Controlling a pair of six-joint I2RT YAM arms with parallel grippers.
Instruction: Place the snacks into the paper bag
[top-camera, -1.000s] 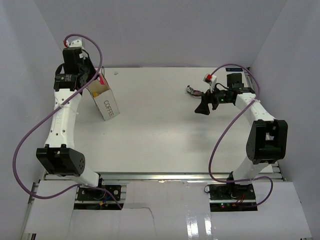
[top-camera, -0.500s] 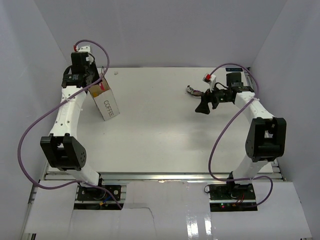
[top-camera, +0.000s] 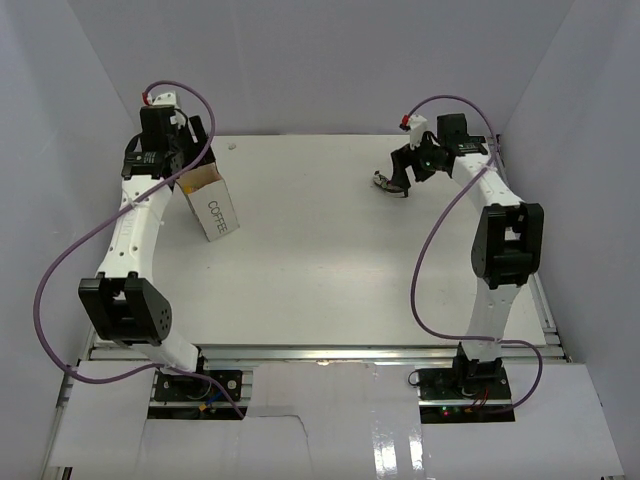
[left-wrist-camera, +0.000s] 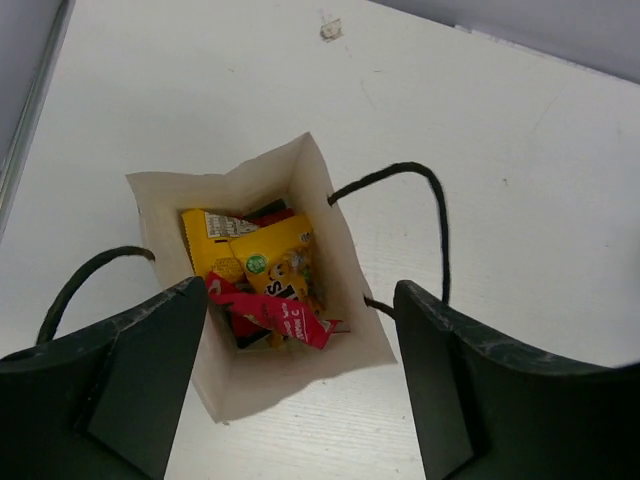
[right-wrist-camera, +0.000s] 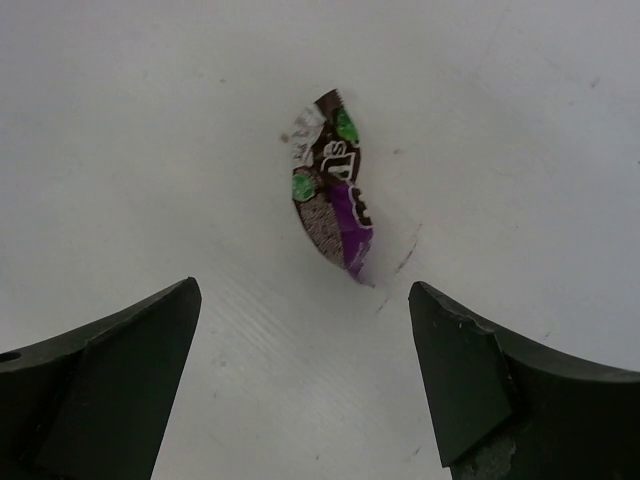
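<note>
The white paper bag (top-camera: 215, 208) marked "COFFEE" stands at the far left, its mouth open. In the left wrist view two yellow snacks (left-wrist-camera: 282, 262) and a pink-red one (left-wrist-camera: 272, 316) lie inside the bag (left-wrist-camera: 165, 215), with a dark packet partly hidden under them. My left gripper (left-wrist-camera: 300, 375) hangs open just above the bag's mouth (top-camera: 184, 160), with nothing between its fingers. A dark purple snack (right-wrist-camera: 335, 190) lies flat on the table at the far right (top-camera: 382, 183). My right gripper (right-wrist-camera: 300, 370) is open above and just short of that snack (top-camera: 402, 172).
The bag's thin dark handles (left-wrist-camera: 425, 190) flop outward on both sides, close to my left fingers. White walls enclose the table on the left, back and right. A small mark (top-camera: 232, 146) sits on the table behind the bag.
My left gripper opened and the pink-red snack it held dropped into the bag. My right arm swung toward the far edge and now hovers at the purple snack.
</note>
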